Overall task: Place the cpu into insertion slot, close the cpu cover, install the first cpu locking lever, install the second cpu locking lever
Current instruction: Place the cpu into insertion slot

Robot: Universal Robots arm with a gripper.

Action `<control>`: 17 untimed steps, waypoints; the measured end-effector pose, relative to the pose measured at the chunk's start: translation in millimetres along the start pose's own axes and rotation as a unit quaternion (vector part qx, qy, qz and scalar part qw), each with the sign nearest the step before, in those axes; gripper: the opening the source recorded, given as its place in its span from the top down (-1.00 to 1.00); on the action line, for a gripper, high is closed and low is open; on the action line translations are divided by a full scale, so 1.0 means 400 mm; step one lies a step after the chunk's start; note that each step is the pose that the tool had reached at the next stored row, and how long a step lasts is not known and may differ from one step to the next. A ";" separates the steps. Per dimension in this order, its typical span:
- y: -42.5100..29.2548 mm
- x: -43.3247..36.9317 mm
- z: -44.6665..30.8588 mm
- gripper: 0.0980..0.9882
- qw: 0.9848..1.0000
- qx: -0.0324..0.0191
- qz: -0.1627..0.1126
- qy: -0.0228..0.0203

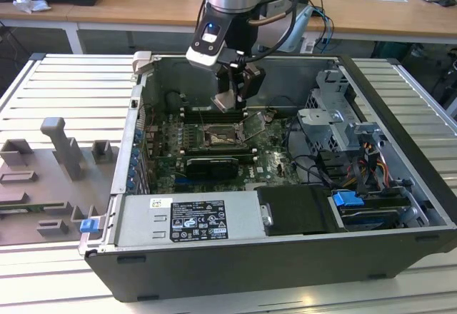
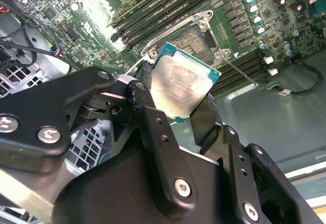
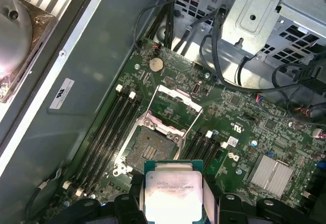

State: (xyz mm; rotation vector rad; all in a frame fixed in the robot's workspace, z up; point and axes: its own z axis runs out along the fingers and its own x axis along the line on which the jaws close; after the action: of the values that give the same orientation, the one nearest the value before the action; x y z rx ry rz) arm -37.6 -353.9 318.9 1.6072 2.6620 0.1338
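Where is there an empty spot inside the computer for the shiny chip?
The insertion slot is open and bare, between the memory slots. The grey metal panel beside the board is bare too. Cables crowd around the drive cage. The hand holds the cpu above the board.

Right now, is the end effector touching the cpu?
Touching. In the second wrist view the fingers of the end effector clamp the cpu on opposite edges.
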 end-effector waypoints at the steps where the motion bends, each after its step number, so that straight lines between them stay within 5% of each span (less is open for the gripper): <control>1: 0.000 0.000 0.000 0.00 1.000 0.000 0.000 0.000; 17: -0.001 0.000 0.009 0.00 1.000 0.000 0.001 0.000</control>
State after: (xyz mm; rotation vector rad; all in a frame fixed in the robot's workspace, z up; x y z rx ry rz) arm -37.6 -353.9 315.2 1.6105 2.6599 0.1338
